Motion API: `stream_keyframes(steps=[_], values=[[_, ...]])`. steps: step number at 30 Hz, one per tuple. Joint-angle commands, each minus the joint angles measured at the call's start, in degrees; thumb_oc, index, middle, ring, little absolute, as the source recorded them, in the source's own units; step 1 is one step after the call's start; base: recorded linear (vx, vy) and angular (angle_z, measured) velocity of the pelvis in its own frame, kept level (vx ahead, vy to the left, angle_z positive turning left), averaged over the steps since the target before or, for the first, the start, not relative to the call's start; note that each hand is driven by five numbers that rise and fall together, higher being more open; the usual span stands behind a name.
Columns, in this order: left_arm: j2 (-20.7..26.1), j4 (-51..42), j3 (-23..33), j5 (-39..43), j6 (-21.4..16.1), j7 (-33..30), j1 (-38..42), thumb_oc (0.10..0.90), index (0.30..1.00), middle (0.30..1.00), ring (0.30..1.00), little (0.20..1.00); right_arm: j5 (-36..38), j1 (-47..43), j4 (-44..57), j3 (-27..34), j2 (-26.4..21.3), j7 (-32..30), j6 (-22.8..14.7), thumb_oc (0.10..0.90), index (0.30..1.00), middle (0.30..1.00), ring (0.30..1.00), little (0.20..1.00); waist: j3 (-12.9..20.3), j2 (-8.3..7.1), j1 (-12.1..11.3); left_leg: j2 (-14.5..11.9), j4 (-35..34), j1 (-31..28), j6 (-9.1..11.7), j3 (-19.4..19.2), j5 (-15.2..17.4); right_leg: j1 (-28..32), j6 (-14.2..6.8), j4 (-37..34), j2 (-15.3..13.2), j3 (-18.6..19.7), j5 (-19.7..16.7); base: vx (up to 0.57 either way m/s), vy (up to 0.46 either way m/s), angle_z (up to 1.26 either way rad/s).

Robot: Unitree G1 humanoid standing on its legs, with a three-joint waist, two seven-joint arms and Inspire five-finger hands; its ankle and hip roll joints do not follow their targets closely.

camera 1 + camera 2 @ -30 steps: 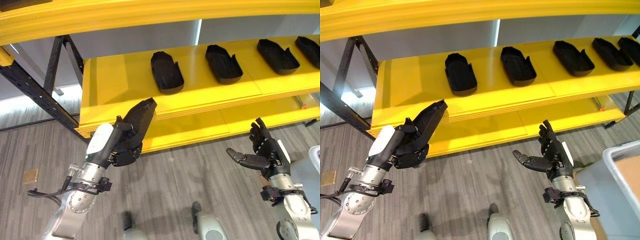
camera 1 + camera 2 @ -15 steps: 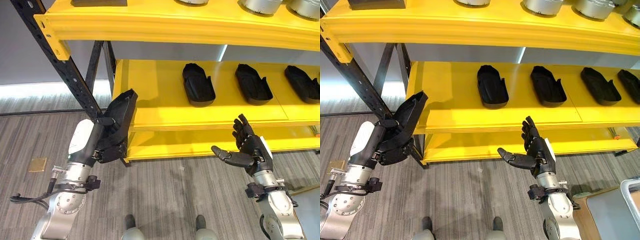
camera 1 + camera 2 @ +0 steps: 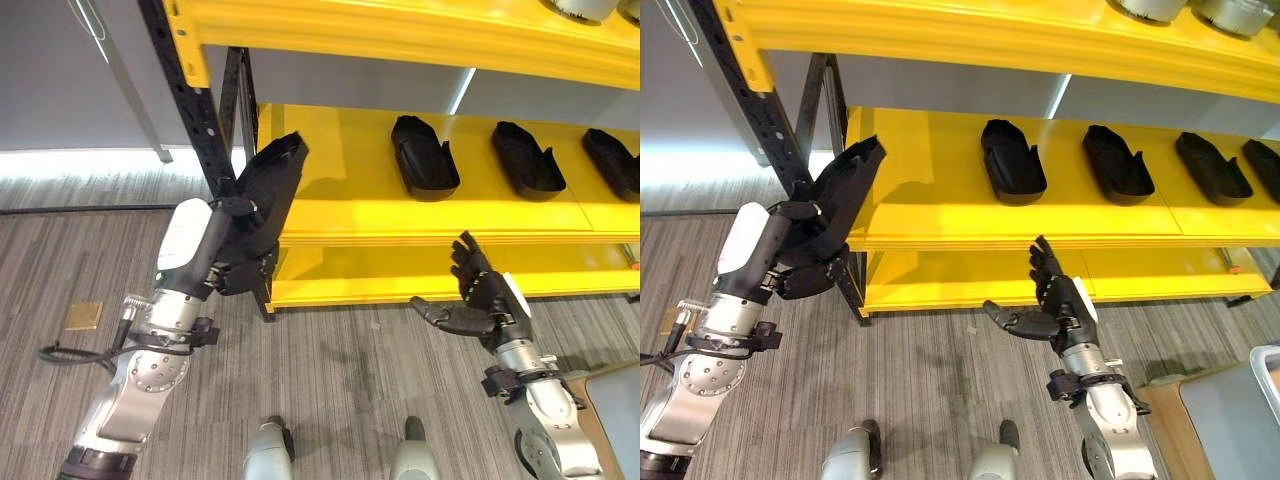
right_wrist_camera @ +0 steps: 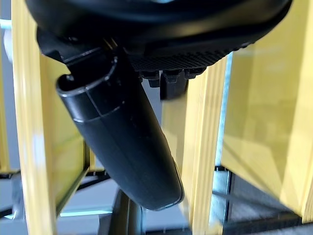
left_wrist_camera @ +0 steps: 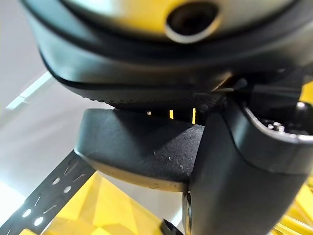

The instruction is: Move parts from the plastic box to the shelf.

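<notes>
Left hand (image 3: 235, 262): fingers curled round a black moulded part (image 3: 268, 192), held raised and tilted, its far end up at the left front corner of the yellow shelf (image 3: 340, 215), beside the black perforated upright (image 3: 200, 105). The left wrist view shows the part (image 5: 142, 152) pressed under the palm, thumb alongside.

Middle shelf level: three more black parts lie flat in a row, well apart from one another: first part (image 3: 424, 158), second part (image 3: 527, 162), third part (image 3: 612, 162) at the view's right edge. A fourth (image 3: 1265, 160) shows in the right eye view.

Upper shelf (image 3: 420, 35): silver objects, cut off at the top edge.

Right hand (image 3: 480, 300): empty, fingers spread wide and straight, thumb out to the side, held in the air over the grey floor (image 3: 340, 380) in front of the lowest shelf level.
</notes>
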State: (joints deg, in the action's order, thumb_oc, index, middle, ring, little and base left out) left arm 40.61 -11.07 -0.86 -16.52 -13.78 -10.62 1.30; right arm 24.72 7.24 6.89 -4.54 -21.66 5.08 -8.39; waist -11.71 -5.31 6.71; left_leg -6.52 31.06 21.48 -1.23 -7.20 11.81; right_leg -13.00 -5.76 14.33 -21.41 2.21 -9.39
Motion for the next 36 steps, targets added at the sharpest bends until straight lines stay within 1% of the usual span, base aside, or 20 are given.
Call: stream_keyframes(steps=[1, 2, 4, 6, 7, 8, 9, 10, 13, 14, 15, 16, 17, 20, 21, 31, 34, 36], values=[[0.4, -7.9, 5.3, -0.5, -4.3, -5.3, 4.6, 0.400, 0.300, 0.300, 0.300, 0.300, 0.3, -5.7, 4.8, 3.7, -2.5, -0.3, -5.9, 0.900, 1.000, 1.000, 1.000, 1.000, 2.5, 0.79, 1.8, -1.4, -13.2, -9.3, -0.2, 2.7, -0.5, 2.7, -3.0, -6.6, 3.1, -2.8, 1.9, 0.13, 0.003, -0.47], [0.4, -7.8, 4.9, -0.3, -4.3, -5.2, 4.9, 0.400, 0.300, 0.300, 0.300, 0.300, 0.5, -6.0, 4.8, 3.3, -2.5, -0.4, -5.9, 0.900, 1.000, 1.000, 1.000, 1.000, 2.2, 0.61, 2.0, -1.3, -13.3, -9.5, 0.0, 2.7, -0.7, 2.1, -3.4, -7.5, 3.2, -2.4, 2.2, 0.12, -0.021, -0.22], [0.3, -7.6, 4.5, -0.3, -4.3, -5.2, 5.5, 0.400, 0.300, 0.300, 0.300, 0.300, 0.7, -7.2, 5.0, 2.1, -2.8, -0.1, -6.1, 0.900, 1.000, 1.000, 1.000, 1.000, 0.9, 0.03, 2.4, -1.4, -13.1, -10.9, 0.9, 2.8, 0.0, -0.7, -4.7, -12.3, 3.9, -1.4, 3.4, 0.10, -0.080, -0.03], [0.0, -7.5, 4.3, -0.3, -4.5, -5.1, 5.3, 0.400, 0.300, 0.300, 0.300, 0.300, 0.2, -7.9, 5.4, 1.5, -3.1, 0.0, -6.1, 0.900, 1.000, 1.000, 1.000, 1.000, 0.3, -0.39, 1.9, -1.9, -12.4, -12.2, 2.0, 2.7, 0.9, -0.5, -5.2, -13.6, 3.9, -2.6, 4.1, 0.10, -0.110, 0.03], [0.0, -7.5, 4.3, -0.3, -4.5, -5.1, 5.3, 0.400, 0.300, 0.300, 0.300, 0.300, 0.2, -7.9, 5.4, 1.5, -3.1, 0.0, -6.1, 0.900, 1.000, 1.000, 1.000, 1.000, 0.2, -0.36, 2.0, -1.9, -12.3, -12.3, 2.0, 2.8, 0.9, -0.3, -5.2, -13.6, 3.9, -2.7, 4.1, 0.11, -0.182, 0.15], [-0.3, -7.4, 3.9, -0.9, -4.7, -4.7, 5.3, 0.400, 0.300, 0.300, 0.300, 0.300, 0.2, -7.0, 5.8, 1.7, -3.2, 0.6, -6.1, 0.900, 1.000, 1.000, 1.000, 1.000, 0.7, -1.06, 1.9, -1.9, -11.4, -12.5, 2.8, 3.5, 1.2, 1.8, -5.2, -14.3, 3.8, -2.1, 4.3, 0.19, -0.300, 0.32], [-1.1, -7.7, 3.6, -0.9, -5.0, -4.4, 4.6, 0.400, 0.300, 0.300, 0.300, 0.300, 0.5, -6.7, 5.9, 1.9, -3.6, 0.9, -6.2, 0.900, 1.000, 1.000, 1.000, 1.000, 2.0, -0.93, 2.1, -3.0, -12.9, -13.5, 3.8, 4.2, 0.2, 3.0, -4.9, -13.5, 4.9, -1.7, 4.6, 0.19, -0.307, 0.55], [-1.2, -7.8, 3.7, -0.9, -5.0, -4.4, 4.4, 0.400, 0.300, 0.300, 0.300, 0.300, 0.5, -6.6, 5.9, 1.8, -3.7, 0.9, -6.2, 0.900, 1.000, 1.000, 1.000, 1.000, 2.1, -0.79, 2.2, -3.2, -13.2, -13.6, 3.9, 4.3, 0.0, 3.1, -4.8, -13.5, 5.1, -1.9, 4.7, 0.20, -0.270, 0.62], [-2.7, -8.4, 4.5, 0.0, -4.9, -4.8, 2.7, 0.400, 0.300, 0.300, 0.300, 0.300, 1.1, -6.8, 6.2, 1.6, -4.1, 1.0, -6.4, 0.900, 1.000, 1.000, 1.000, 1.000, 4.0, 0.25, 2.3, -5.6, -18.1, -16.3, 5.6, 5.3, -2.5, 4.5, -3.6, -12.0, 7.0, -3.3, 6.9, 0.17, -0.198, 0.43], [-2.7, -8.4, 4.5, 0.0, -4.9, -4.8, 2.6, 0.400, 0.300, 0.300, 0.300, 0.300, 1.1, -6.8, 6.2, 1.6, -4.1, 1.0, -6.4, 0.900, 1.000, 1.000, 1.000, 1.000, 3.9, 0.28, 2.3, -5.7, -18.3, -16.4, 5.7, 5.3, -2.6, 4.6, -3.6, -12.0, 7.0, -3.3, 6.9, 0.21, -0.269, 0.10], [-3.5, -8.8, 4.4, 0.7, -4.7, -4.7, 2.6, 0.400, 0.300, 0.300, 0.300, 0.300, 1.6, -6.8, 6.5, 1.8, -4.6, 0.9, -6.3, 0.900, 1.000, 1.000, 1.000, 1.000, 5.0, 1.14, 2.4, -7.4, -22.3, -18.3, 6.7, 5.9, -4.9, 5.4, -2.9, -11.2, 8.4, -3.8, 8.9, 0.13, -0.197, 0.05], [-3.5, -8.8, 4.4, 0.7, -4.7, -4.6, 2.6, 0.400, 0.300, 0.300, 0.300, 0.300, 1.6, -6.7, 6.5, 1.8, -4.6, 0.9, -6.3, 0.900, 1.000, 1.000, 1.000, 1.000, 5.0, 1.27, 2.5, -7.6, -23.0, -18.6, 6.9, 5.8, -5.3, 5.4, -2.7, -11.1, 8.6, -3.9, 9.1, 0.17, -0.257, 0.15], [-3.7, -9.0, 4.3, 1.0, -4.7, -4.6, 2.5, 0.400, 0.300, 0.300, 0.300, 0.300, 1.7, -6.6, 6.5, 1.9, -4.8, 0.8, -6.3, 0.900, 1.000, 1.000, 1.000, 1.000, 5.2, 1.67, 2.4, -8.4, -24.4, -19.3, 7.2, 5.8, -6.4, 5.3, -2.5, -10.4, 9.1, -4.3, 9.9, 0.07, -0.112, 0.09], [-4.2, -9.7, 4.6, 1.0, -4.4, -4.2, 2.2, 0.400, 0.300, 0.300, 0.300, 0.300, 1.6, -6.5, 6.5, 2.4, -5.3, 0.6, -6.2, 0.900, 1.000, 1.000, 1.000, 1.000, 5.7, 2.49, 2.5, -9.8, -26.3, -20.4, 7.6, 5.6, -8.2, 5.3, -1.8, -9.4, 10.2, -4.6, 11.4, 0.11, -0.155, 0.02], [-4.6, -9.9, 4.6, 0.9, -4.3, -4.1, 1.8, 0.400, 0.300, 0.300, 0.300, 0.300, 1.6, -6.4, 6.4, 2.8, -5.5, 0.3, -6.1, 0.900, 1.000, 1.000, 1.000, 1.000, 5.9, 3.21, 2.6, -10.5, -27.8, -21.1, 7.9, 5.5, -9.3, 5.0, -1.4, -8.3, 11.0, -4.8, 12.4, 0.08, -0.126, -0.03], [-5.1, -10.7, 5.0, 0.7, -4.0, -4.4, 1.2, 0.400, 0.300, 0.300, 0.300, 0.300, 1.6, -6.5, 6.1, 2.1, -5.5, 0.3, -6.1, 0.900, 1.000, 1.000, 1.000, 1.000, 5.9, 4.87, 2.8, -12.4, -30.1, -22.0, 8.3, 5.5, -12.9, 1.9, 0.3, -2.6, 13.0, -4.9, 15.8, 0.05, -0.082, -0.01], [-5.7, -11.0, 5.8, 0.8, -3.8, -4.8, 0.6, 0.400, 0.300, 0.300, 0.300, 0.300, 1.7, -6.7, 6.2, 1.8, -5.7, 0.4, -6.3, 0.900, 1.000, 1.000, 1.000, 1.000, 5.6, 5.08, 2.6, -13.1, -30.1, -21.9, 8.4, 5.8, -14.3, 0.6, 1.0, -0.8, 14.0, -4.4, 17.0, 0.02, -0.083, 0.01], [-6.3, -11.0, 6.4, 0.7, -3.7, -4.9, 0.0, 0.400, 0.300, 0.300, 0.300, 0.300, 1.8, -6.5, 6.0, 1.8, -5.9, 0.5, -6.3, 0.900, 1.000, 1.000, 1.000, 1.000, 5.5, 4.82, 2.3, -13.5, -28.2, -21.1, 8.6, 5.9, -15.8, 0.8, 1.9, -1.1, 14.8, -4.1, 17.6, 0.01, -0.113, 0.00]])
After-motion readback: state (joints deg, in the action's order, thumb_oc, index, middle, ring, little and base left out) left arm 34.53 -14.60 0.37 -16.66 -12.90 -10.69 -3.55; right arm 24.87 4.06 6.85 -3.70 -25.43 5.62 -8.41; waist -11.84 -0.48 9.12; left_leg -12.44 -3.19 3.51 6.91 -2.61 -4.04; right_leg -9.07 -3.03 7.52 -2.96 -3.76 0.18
